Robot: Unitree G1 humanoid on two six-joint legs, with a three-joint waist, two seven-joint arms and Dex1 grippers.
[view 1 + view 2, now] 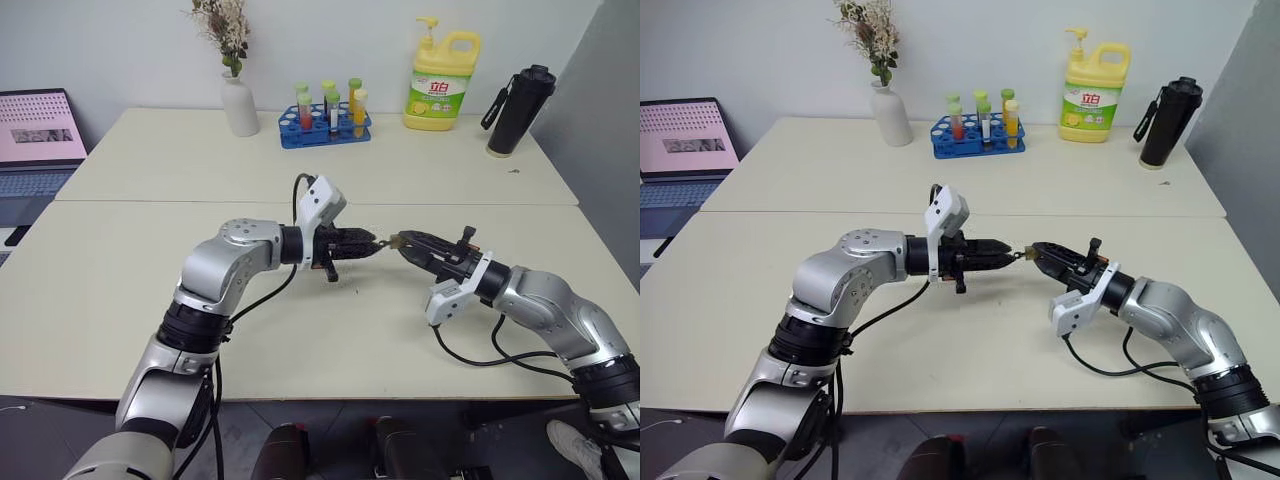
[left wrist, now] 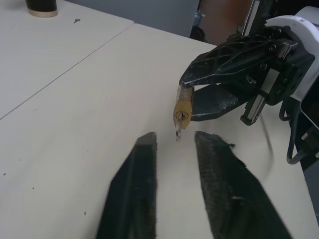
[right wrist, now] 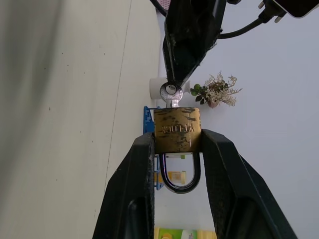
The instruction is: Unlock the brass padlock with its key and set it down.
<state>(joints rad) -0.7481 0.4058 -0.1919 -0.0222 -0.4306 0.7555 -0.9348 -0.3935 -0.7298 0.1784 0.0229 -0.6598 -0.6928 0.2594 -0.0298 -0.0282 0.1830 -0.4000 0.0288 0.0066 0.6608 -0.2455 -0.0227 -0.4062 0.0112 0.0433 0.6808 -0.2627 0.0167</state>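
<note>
Mid-task, padlock not open yet. The right tool point(image 3: 177, 149) is clamped on the brass padlock point(image 3: 177, 129), gripping its body from both sides and holding it up in the air above the table point(image 1: 150, 300), between the two arms. Shackle point(image 3: 182, 174) looks seated in the body on both legs, so I judge it locked. The key point(image 3: 171, 93) is already in the keyhole, its round bow sticking out of the end that faces the other arm.

The left tool point(image 2: 174, 144) is right at the key. In the left wrist view its fingers stand slightly apart with the key just beyond the tips; in the right wrist view the tip sits at the bow, looks to be touching it. Can't tell if it really has a pinch on the key.

Left to do, by my read: grip key firmly, turn it, get the shackle to pop, then set the padlock down on the table.

Writing: raised letters on the padlock body, roughly "YELOCK", not fully legible. The yellow soap bottle point(image 1: 442, 80) at the back of the table has a green label with Chinese characters, likely "立白". Laptop point(image 1: 38, 140) screen off to the left has content too small to read.
</note>
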